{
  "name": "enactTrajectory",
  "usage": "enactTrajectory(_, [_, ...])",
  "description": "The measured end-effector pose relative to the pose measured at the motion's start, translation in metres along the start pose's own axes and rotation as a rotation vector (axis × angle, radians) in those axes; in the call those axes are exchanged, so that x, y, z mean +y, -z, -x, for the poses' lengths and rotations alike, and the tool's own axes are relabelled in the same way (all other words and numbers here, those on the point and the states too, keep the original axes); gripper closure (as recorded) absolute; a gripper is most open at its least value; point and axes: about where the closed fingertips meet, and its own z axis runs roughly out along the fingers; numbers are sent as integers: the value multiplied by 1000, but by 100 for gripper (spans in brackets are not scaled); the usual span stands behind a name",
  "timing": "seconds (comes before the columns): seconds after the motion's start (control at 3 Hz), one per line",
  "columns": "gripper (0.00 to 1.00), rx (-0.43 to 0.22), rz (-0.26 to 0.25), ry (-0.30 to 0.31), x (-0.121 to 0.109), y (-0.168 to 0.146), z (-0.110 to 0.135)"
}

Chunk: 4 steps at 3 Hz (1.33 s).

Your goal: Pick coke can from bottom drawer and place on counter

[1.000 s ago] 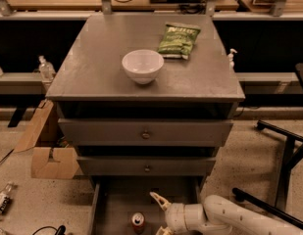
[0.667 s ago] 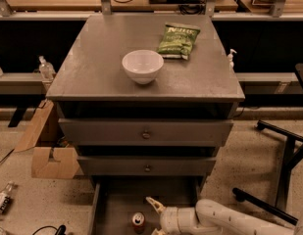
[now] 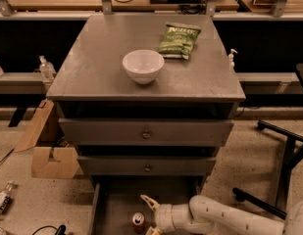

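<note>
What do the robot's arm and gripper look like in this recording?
The arm is made of smooth, rounded off-white segments with a bulbous joint; no cables show. The gripper, down in the bottom drawer beside the coke can, has two slim, tapered cream fingers on a ribbed white wrist.

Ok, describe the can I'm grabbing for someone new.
Start at the grey metal three-drawer cabinet; its bottom drawer is pulled open. On the drawer floor stands a small red-orange soda can with a silver top, just beside the white arm's open gripper. The white bowl and green chip bag sit up on the flat grey counter, not down here.
</note>
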Motion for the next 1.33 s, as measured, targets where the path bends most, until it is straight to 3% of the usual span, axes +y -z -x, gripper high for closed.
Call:
enactTrajectory(0.67, [0,-4,8,60,-39,-20,-31])
enactTrajectory(1.33, [0,24,1,32,-50,-37,-77])
